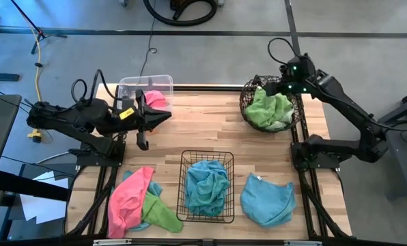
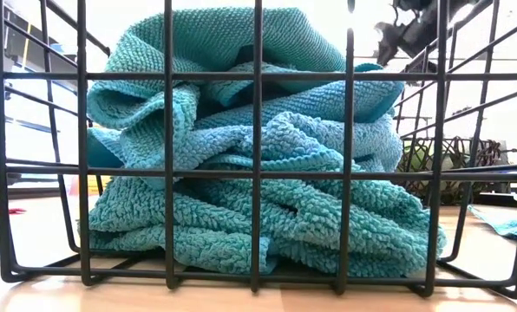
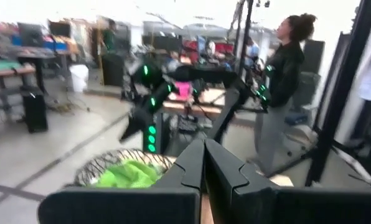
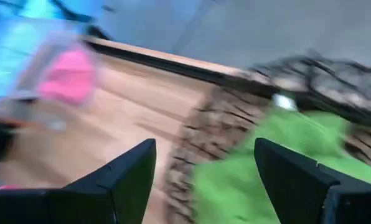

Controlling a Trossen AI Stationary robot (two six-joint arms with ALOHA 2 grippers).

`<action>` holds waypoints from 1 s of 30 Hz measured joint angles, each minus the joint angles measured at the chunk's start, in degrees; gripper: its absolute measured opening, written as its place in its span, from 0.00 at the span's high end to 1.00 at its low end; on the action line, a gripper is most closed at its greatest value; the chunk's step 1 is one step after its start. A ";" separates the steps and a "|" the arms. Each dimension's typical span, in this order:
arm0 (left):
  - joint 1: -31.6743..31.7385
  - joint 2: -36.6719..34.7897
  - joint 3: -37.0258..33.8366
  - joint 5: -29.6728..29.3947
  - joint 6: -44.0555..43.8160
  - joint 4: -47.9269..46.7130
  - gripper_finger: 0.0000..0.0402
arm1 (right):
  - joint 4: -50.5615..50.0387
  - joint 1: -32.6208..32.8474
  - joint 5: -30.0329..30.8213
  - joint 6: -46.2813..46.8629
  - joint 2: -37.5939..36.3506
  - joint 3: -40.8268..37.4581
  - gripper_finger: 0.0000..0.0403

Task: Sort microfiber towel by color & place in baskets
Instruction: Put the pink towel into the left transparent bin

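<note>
My left gripper [image 1: 166, 115] [image 3: 204, 171] is shut and empty, pointing toward the table's right beside the clear tub [image 1: 132, 87], which holds a pink towel [image 1: 156, 99]. My right gripper [image 1: 266, 89] [image 4: 204, 177] is open and empty over the far part of the round wire basket [image 1: 246, 109] [image 4: 198, 124]. Lime green towels [image 1: 270, 109] [image 4: 260, 168] lie in that basket. The black wire-grid basket [image 1: 185, 179] [image 2: 167, 173] holds light blue towels [image 1: 207, 186] [image 2: 258, 147]. A loose blue towel [image 1: 267, 198] lies flat on the table near its right edge.
A heap of pink [image 1: 130, 198], green [image 1: 159, 212] and blue [image 1: 128, 176] towels lies at the table's near left corner. Bare wood [image 1: 203, 126] spans the middle between the tub and the round basket. A person [image 3: 285, 81] stands in the room beyond the table.
</note>
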 joint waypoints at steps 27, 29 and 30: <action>-27.69 8.11 -0.17 12.82 -49.63 -60.64 0.58 | 14.07 39.42 20.65 13.53 -6.25 -5.13 0.33; -30.60 10.74 -0.17 12.92 -50.34 -62.41 0.52 | 13.87 40.16 21.87 14.53 -6.25 -5.13 0.33; -31.92 12.02 -0.17 12.91 -50.44 -63.17 0.49 | 13.83 40.46 22.30 14.70 -6.23 -5.13 0.33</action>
